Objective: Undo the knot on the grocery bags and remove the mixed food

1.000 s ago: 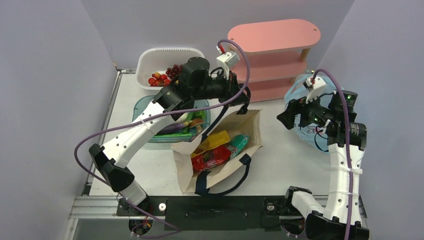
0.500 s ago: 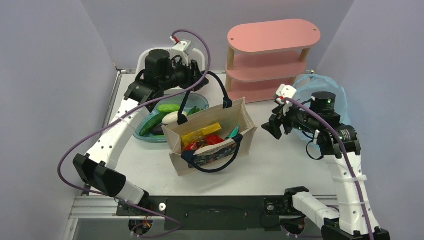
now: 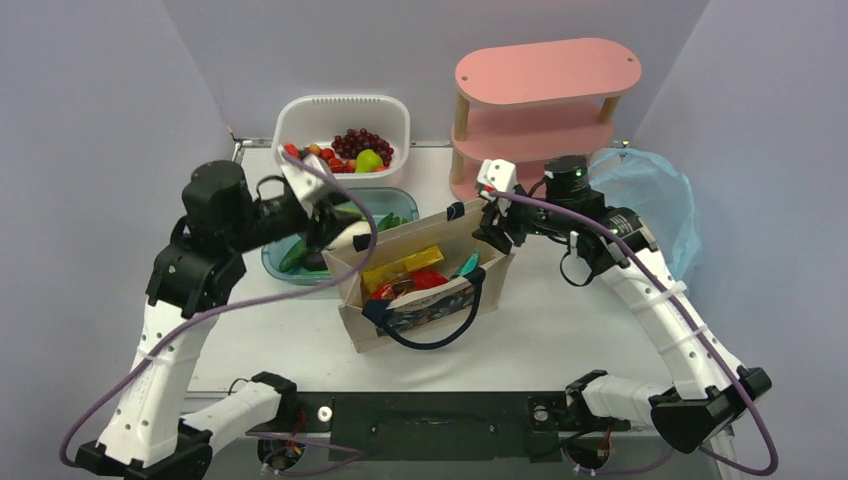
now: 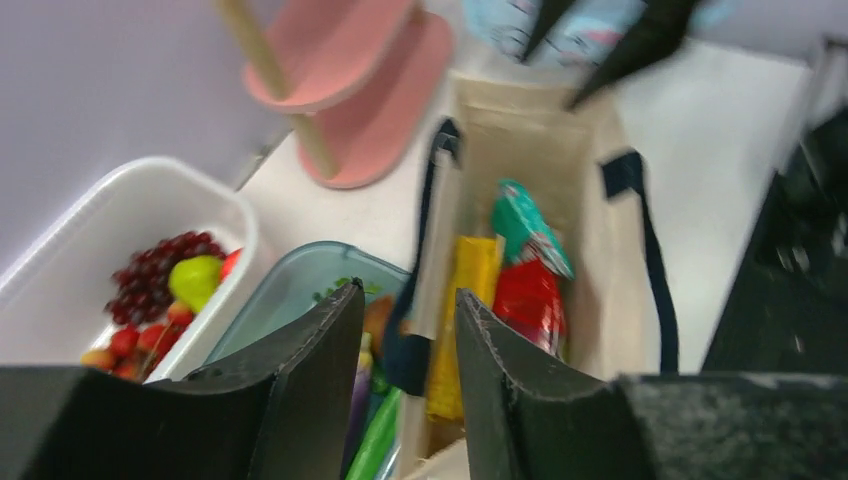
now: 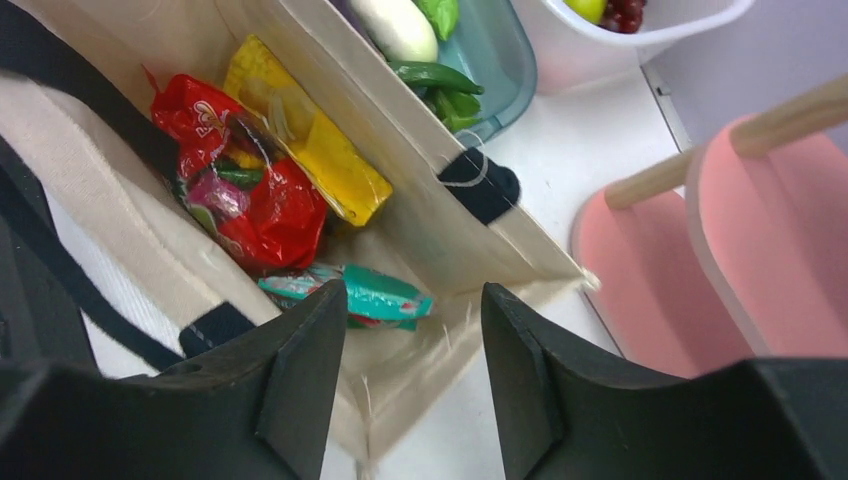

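1. L gripper (image 4: 408,300): jaws apart, empty, by tote's (image 3: 372,335) left end.
2. R gripper (image 5: 415,300): jaws apart, empty, above tote's right end.
3. Yellow pkt (image 5: 310,130), red pkt (image 5: 250,200), teal pkt (image 5: 350,295) inside tote.
4. Blue bag (image 3: 650,190): far right of surface (image 3: 560,320).

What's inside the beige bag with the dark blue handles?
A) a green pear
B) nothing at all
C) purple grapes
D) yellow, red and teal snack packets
D: the right wrist view looks down into the beige tote, where a yellow packet, a red packet and a teal packet lie.
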Motion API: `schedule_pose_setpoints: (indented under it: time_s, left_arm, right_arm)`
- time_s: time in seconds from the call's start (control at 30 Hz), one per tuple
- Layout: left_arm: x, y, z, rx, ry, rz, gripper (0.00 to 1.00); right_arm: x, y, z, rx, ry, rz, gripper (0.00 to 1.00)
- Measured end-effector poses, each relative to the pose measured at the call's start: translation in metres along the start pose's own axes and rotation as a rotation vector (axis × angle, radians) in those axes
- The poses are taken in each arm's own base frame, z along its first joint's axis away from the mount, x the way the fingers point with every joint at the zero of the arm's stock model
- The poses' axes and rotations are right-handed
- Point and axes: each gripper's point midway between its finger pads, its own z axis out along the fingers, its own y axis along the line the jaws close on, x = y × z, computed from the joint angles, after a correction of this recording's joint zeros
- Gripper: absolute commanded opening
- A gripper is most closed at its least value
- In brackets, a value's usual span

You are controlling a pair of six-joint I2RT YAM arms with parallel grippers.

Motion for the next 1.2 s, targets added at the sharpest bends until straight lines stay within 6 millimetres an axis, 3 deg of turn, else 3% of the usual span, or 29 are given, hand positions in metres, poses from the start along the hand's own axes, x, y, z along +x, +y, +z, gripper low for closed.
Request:
schedule_pose_setpoints:
  time_s: [0.13, 0.23, 0.33, 0.43, 0.5, 0.67, 0.9, 1.2]
  left_arm:
    - [0.037, -0.066, 0.008, 0.224, 0.050, 0.150, 0.32]
    - [0.091, -0.106, 0.016, 0.382, 0.173, 0.230, 0.32]
    - [0.151, -0.131, 0.013, 0.502, 0.325, 0.270, 0.32]
    - [0.183, -0.151, 0.002, 0.595, 0.395, 0.329, 0.32]
    - [0.189, -0.162, -0.005, 0.646, 0.395, 0.391, 0.32]
    - [0.198, -0.178, -0.017, 0.730, 0.367, 0.522, 0.32]
    - [0.208, -0.187, -0.018, 0.767, 0.354, 0.615, 0.32]
    - [0.207, -0.184, -0.014, 0.754, 0.342, 0.639, 0.31]
  right_arm:
    - [0.012, 0.008, 0.029, -0.051, 0.038, -0.039, 0.42]
    - [0.037, 0.023, 0.041, -0.104, 0.100, -0.076, 0.42]
    - [0.063, 0.043, 0.042, -0.160, 0.165, -0.126, 0.43]
    - [0.076, 0.066, 0.039, -0.212, 0.192, -0.215, 0.51]
    - [0.076, 0.078, 0.035, -0.240, 0.193, -0.277, 0.56]
    - [0.073, 0.092, 0.042, -0.286, 0.196, -0.357, 0.56]
    - [0.069, 0.096, 0.083, -0.315, 0.204, -0.428, 0.48]
    - [0.055, 0.085, 0.112, -0.231, 0.159, -0.588, 0.50]
